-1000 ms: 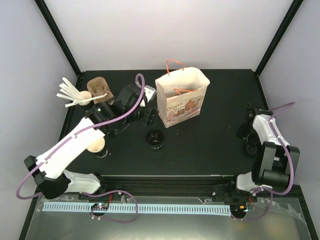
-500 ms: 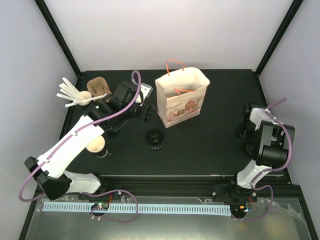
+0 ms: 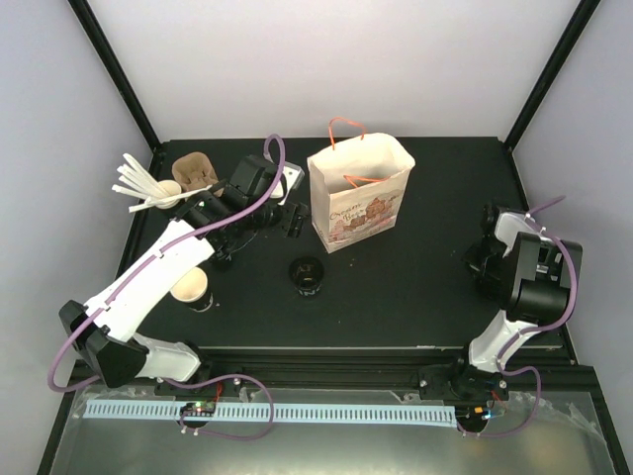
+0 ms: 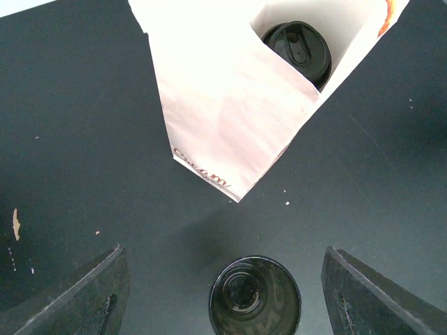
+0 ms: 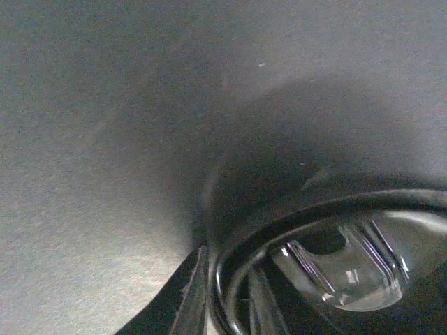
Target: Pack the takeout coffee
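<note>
One lidless black coffee cup (image 3: pixel 308 274) stands on the table in front of the paper bag (image 3: pixel 361 193). In the left wrist view it (image 4: pixel 255 301) sits below and between my open left gripper's (image 4: pixel 223 283) fingers, untouched. A second, lidded cup (image 4: pixel 297 50) stands inside the bag (image 4: pixel 230 105). My left gripper (image 3: pixel 290 220) hovers beside the bag's left side. A lidless black cup, tan inside (image 3: pixel 190 287), stands at the near left. My right gripper (image 3: pixel 482 263) is low at the right; a black plastic lid (image 5: pixel 328 269) fills its view, one finger (image 5: pixel 185 300) against its rim.
A cup of white stirrer sticks (image 3: pixel 158 193) and a brown pulp carrier (image 3: pixel 195 170) stand at the back left. The bag has orange handles (image 3: pixel 344 127). The table's right edge lies just beyond my right arm (image 3: pixel 539 282).
My left arm has shifted its wrist slightly back and right beside the bag. My right arm has lowered its gripper toward the table, with the lid at its fingers.
</note>
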